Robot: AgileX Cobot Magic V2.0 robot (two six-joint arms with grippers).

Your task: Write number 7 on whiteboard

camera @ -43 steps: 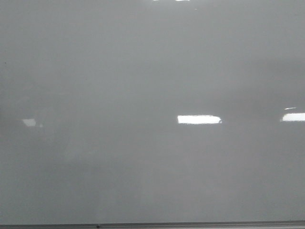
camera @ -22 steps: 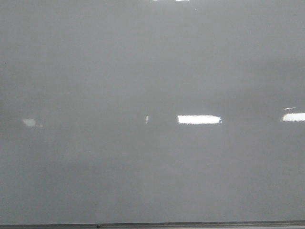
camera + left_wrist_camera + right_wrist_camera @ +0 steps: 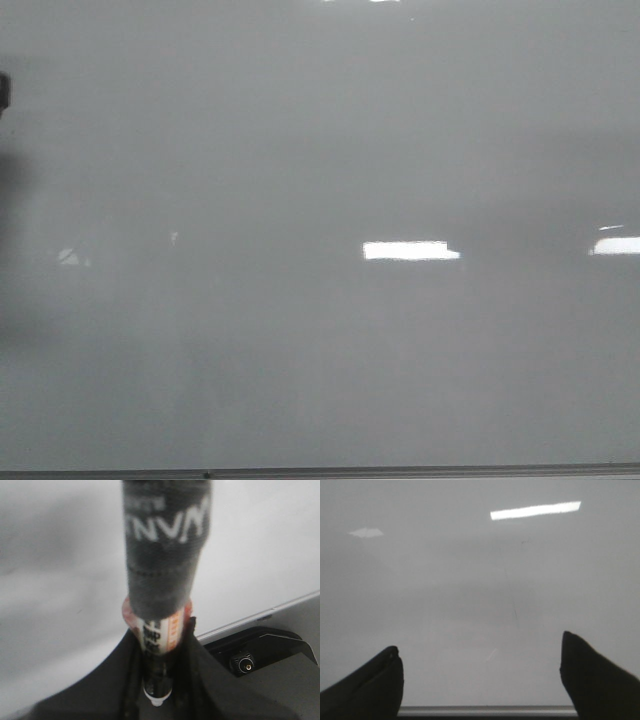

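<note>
The whiteboard (image 3: 320,330) was seen to fill the front view almost wholly, a glossy pale grey face on which nothing written could be made out; the number 7 was judged not yet begun, though a faint thin line was noted on the board in the right wrist view and could not be told for a mark or a scratch. Bright rectangular reflections of ceiling lights (image 3: 410,250) were thrown back by the surface, so the room was taken to be lit from overhead, and a thin grey frame edge (image 3: 400,470) was seen along the bottom of the board. The right tool (image 3: 480,675) was held wide open and empty before the board, its dark fingers (image 3: 597,680) well apart, presumably kept idle and clear of the writing. The left tool (image 3: 161,645) was closed on a black marker (image 3: 165,555) by its lower barrel, the writing tip pointed away toward the board, a hold judged suited to pressing a tip against the surface; the cap was seen to be off. A small dark shape (image 3: 4,90) at the left edge of the front view could not be identified.
</note>
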